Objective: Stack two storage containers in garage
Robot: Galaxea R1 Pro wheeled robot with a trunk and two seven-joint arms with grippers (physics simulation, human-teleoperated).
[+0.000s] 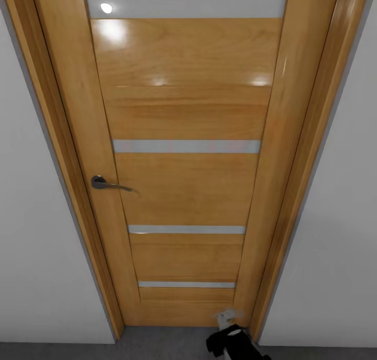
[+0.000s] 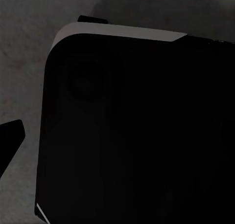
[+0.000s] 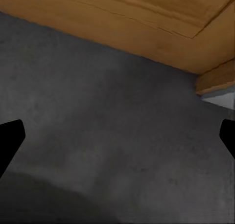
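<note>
- Head view: shut honey-coloured wooden door [image 1: 186,155] with frosted glass strips fills the front; grey metal lever handle [image 1: 107,184] at its left edge; white walls [image 1: 36,234] either side. Black-and-white right gripper [image 1: 230,331] hangs low near the door's right foot.
- Left wrist view: dark rounded robot body panel [image 2: 137,136] over grey concrete floor [image 2: 24,48]; one dark fingertip [image 2: 10,136] shows, so left claw's opening cannot be told.
- Right wrist view: two fingertips [image 3: 10,138] spread wide, nothing between, above concrete.
- Storage containers are not seen from here.
- Judgement: reach the lever squarely, press it down, then swing the door before rolling on.
</note>
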